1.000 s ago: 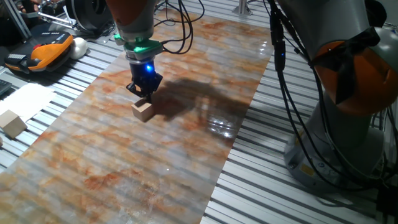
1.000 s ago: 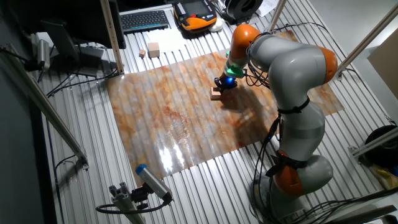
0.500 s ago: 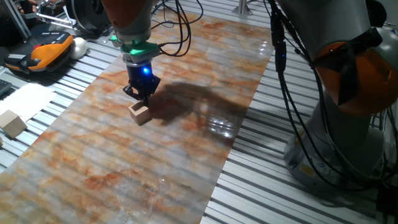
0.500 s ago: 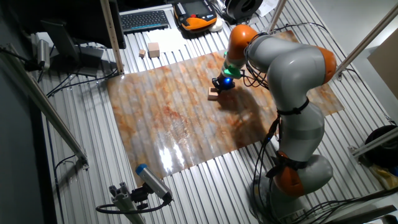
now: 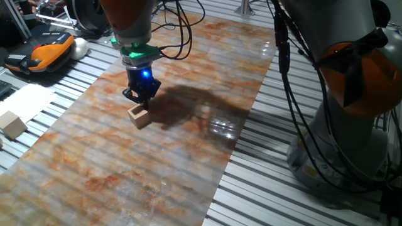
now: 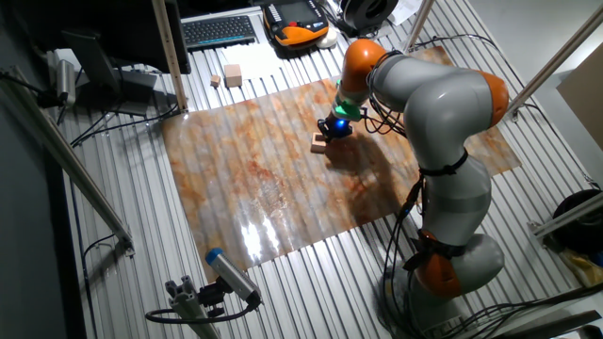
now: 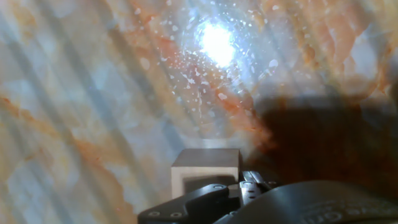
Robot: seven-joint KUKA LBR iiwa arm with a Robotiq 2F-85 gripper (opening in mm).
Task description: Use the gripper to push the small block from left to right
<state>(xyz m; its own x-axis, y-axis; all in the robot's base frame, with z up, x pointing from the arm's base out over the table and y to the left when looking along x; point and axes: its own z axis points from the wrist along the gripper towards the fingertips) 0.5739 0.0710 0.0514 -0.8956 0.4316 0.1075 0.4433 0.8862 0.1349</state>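
Since a second ago the dark black two-fingered gripper [image 5: 141, 102] and small tan wooden cube [image 5: 139, 115] have shifted left across the marbled orange-grey mat [image 5: 188, 157]. The fingertips touch the cube's far top edge. The fingers are together.

Count: one small block [image 5: 139, 116] on the marbled mat [image 5: 188, 157], one tool [image 5: 141, 99], one arm [image 6: 424, 104]. Off the mat: two more wooden blocks [image 6: 228, 75], one larger, one smaller. One keyboard [image 6: 219, 30], one orange-black pendant [image 5: 44, 51].

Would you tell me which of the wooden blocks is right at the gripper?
The small block on the marbled mat, directly at the gripper tips. The larger paler block lies off the mat, far from the arm.
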